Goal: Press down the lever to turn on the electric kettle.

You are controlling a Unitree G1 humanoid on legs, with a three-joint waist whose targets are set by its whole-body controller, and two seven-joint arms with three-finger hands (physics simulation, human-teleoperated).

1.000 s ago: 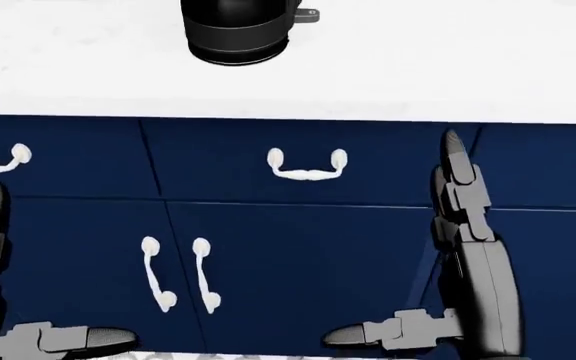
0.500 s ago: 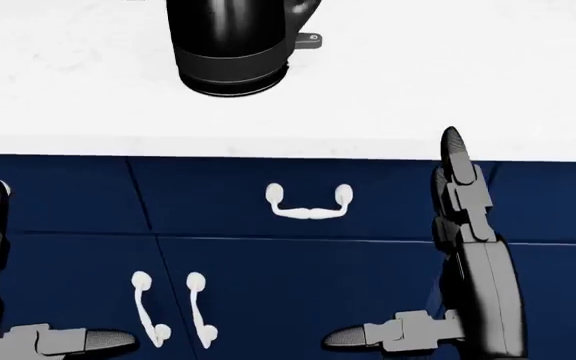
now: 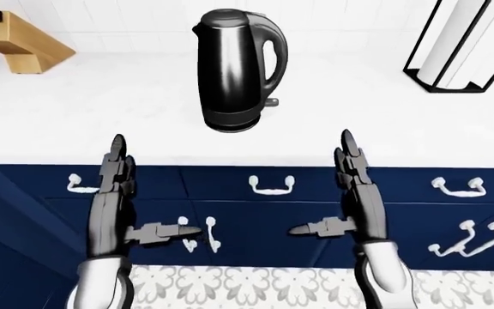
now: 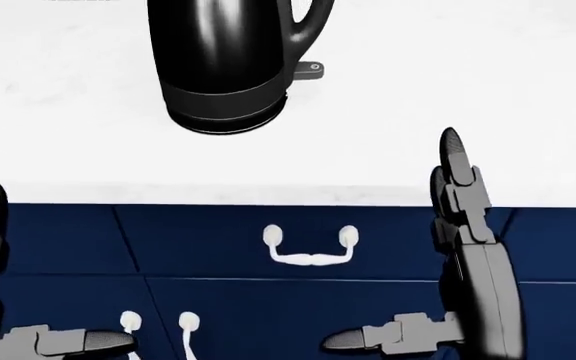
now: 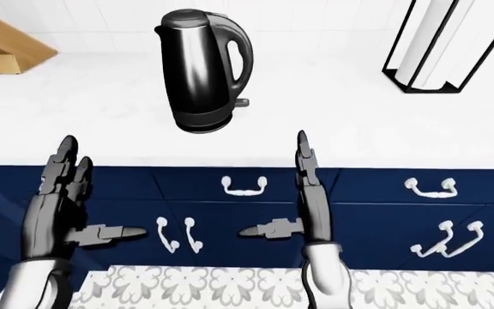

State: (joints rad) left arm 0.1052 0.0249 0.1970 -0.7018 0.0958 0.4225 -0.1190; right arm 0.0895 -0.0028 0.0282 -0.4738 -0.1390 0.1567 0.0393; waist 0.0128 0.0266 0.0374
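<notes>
A black electric kettle point(image 3: 234, 67) stands upright on the white counter point(image 3: 358, 122), handle to its right. Its small grey lever point(image 3: 271, 102) sticks out at the base under the handle; in the head view the lever point(image 4: 309, 70) shows right of the kettle's base point(image 4: 226, 97). My left hand point(image 3: 122, 193) is open, fingers straight up, over the blue drawers below and left of the kettle. My right hand point(image 3: 350, 187) is open too, below and right of it. Neither hand touches the kettle.
A wooden knife block point(image 3: 15, 38) sits at the counter's top left and a paper towel holder point(image 3: 461, 45) at the top right. Blue cabinet fronts with white handles point(image 3: 272, 187) run below the counter edge. Patterned floor point(image 3: 256, 286) shows at the bottom.
The whole head view has shifted downward: kettle, counter edge and drawer handles sit lower in the picture, so the camera has tilted up or come closer. Both hands keep their pose.
</notes>
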